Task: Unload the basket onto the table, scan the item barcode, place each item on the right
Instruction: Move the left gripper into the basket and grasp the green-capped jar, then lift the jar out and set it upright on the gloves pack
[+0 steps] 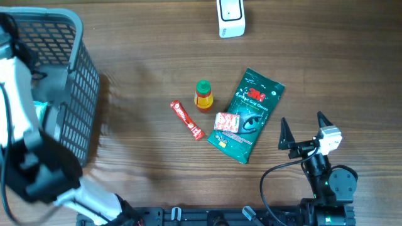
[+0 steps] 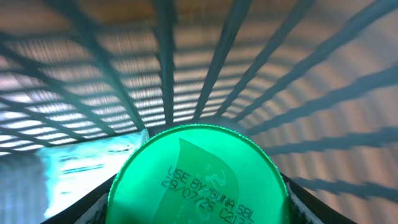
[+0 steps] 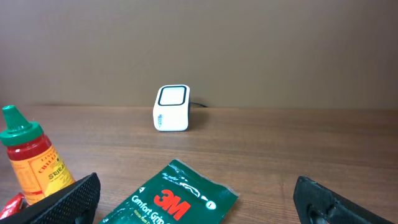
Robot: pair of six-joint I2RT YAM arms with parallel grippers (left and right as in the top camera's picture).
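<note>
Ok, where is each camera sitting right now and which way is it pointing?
Overhead: fixed above the table, looking straight down on the basket and scanner; the left arm and the open right gripper show.
Left wrist: inside the basket, facing its mesh wall; its fingers clamp a green lid.
Right wrist: low over the table, looking level toward the scanner; its fingertips show at the bottom corners.
Shared: overhead and right wrist both show scanner, sauce bottle, 3M glove pack.

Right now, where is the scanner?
In the overhead view the white scanner stands alone at the far edge of the table, near the middle, beyond the green glove packet and the little sauce bottle.
</note>
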